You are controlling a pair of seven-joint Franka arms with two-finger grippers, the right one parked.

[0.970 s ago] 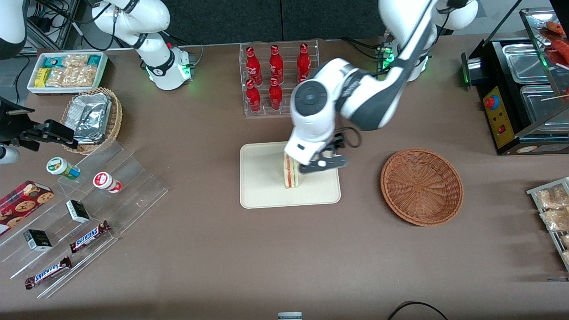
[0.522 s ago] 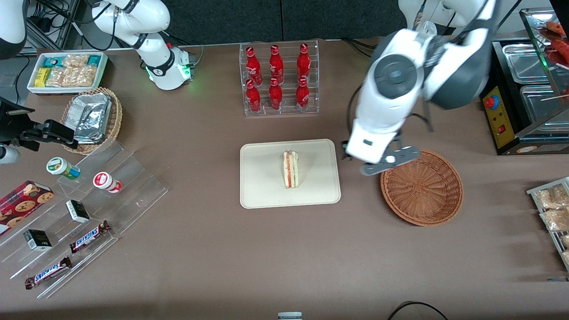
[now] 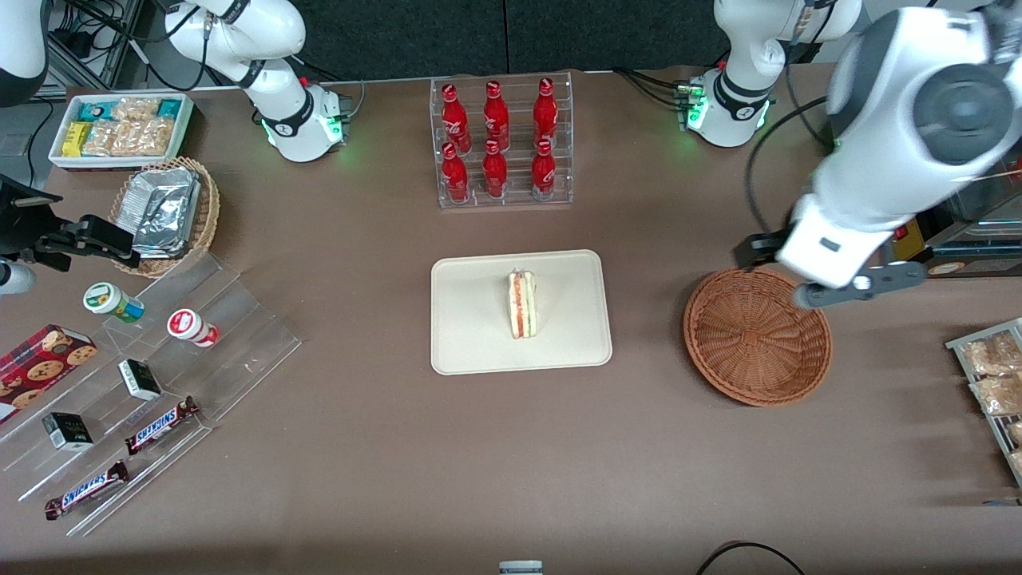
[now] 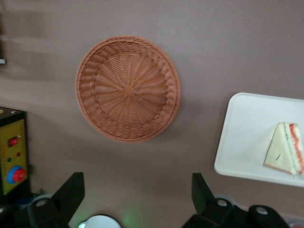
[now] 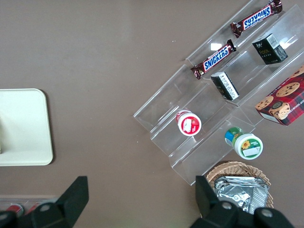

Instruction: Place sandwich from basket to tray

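Note:
The sandwich (image 3: 523, 305) stands on its edge in the middle of the cream tray (image 3: 479, 339), filling stripes up, with nothing touching it. The left wrist view also shows the sandwich (image 4: 285, 154) on the tray (image 4: 247, 137). The reddish-brown woven basket (image 3: 757, 335) sits beside the tray toward the working arm's end, with nothing in it. My gripper (image 3: 822, 275) hangs high over the basket's rim, well apart from the sandwich. In the left wrist view my gripper (image 4: 137, 185) is open, its dark fingers (image 4: 73, 187) wide apart with only table between them; the basket (image 4: 128, 89) lies below.
A clear rack of red bottles (image 3: 499, 144) stands farther from the front camera than the tray. A black appliance with a red button (image 3: 902, 208) sits close to the basket. A snack rack (image 3: 994, 375), acrylic steps with candy (image 3: 144, 375) and a tan foil-packet basket (image 3: 164, 212) line the table's ends.
My gripper rose and swung toward the working arm's end to above the basket. The sandwich stayed upright on the tray.

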